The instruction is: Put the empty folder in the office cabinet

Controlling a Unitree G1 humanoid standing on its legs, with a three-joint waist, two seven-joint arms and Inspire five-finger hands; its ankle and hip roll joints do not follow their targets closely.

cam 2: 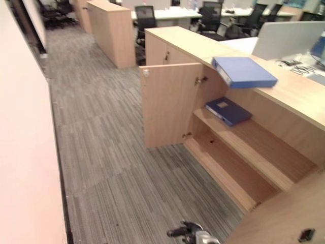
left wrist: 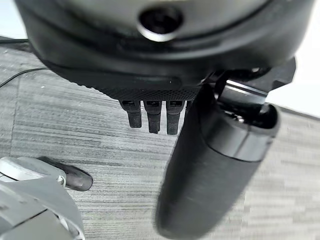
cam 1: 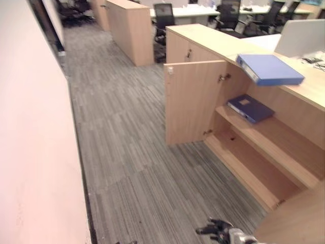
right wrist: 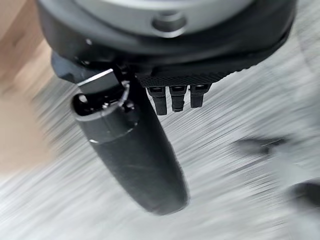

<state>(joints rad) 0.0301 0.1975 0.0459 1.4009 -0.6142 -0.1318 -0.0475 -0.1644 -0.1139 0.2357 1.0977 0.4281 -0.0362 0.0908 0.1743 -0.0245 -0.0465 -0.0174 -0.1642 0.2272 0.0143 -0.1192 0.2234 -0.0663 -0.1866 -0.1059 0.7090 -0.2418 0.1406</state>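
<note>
Both robot hands hang low over the grey carpet and hold nothing. The right robot hand (right wrist: 165, 95) has short straight fingers (right wrist: 177, 97) and a thick dark thumb (right wrist: 132, 160) sticking out, with only carpet past them. The left robot hand (left wrist: 165, 95) looks the same, with loose straight fingers (left wrist: 152, 117) and its thumb (left wrist: 210, 170) out over the floor. From the head, one dark robot hand shows at the near edge of the floor, in front of the cabinet.

One blue folder (cam 1: 269, 68) lies flat on the counter (cam 1: 213, 43), right above the open cabinet. Its long side runs from far left to near right. Its spine faces near and left, and that side pokes out a little past the counter edge.

A darker blue folder (cam 1: 250, 108) lies flat on the top shelf (cam 1: 274, 137) inside the cabinet, at the left end. Its long side runs from far left to near right. The bottom shelf (cam 1: 254, 170) is bare wood.

The cabinet door (cam 1: 195, 101) stands open to the left. Far away there are more wooden cabinets (cam 1: 129, 28), desks and black chairs (cam 1: 163, 18). A pale wall (cam 1: 30, 127) runs along the left side.
</note>
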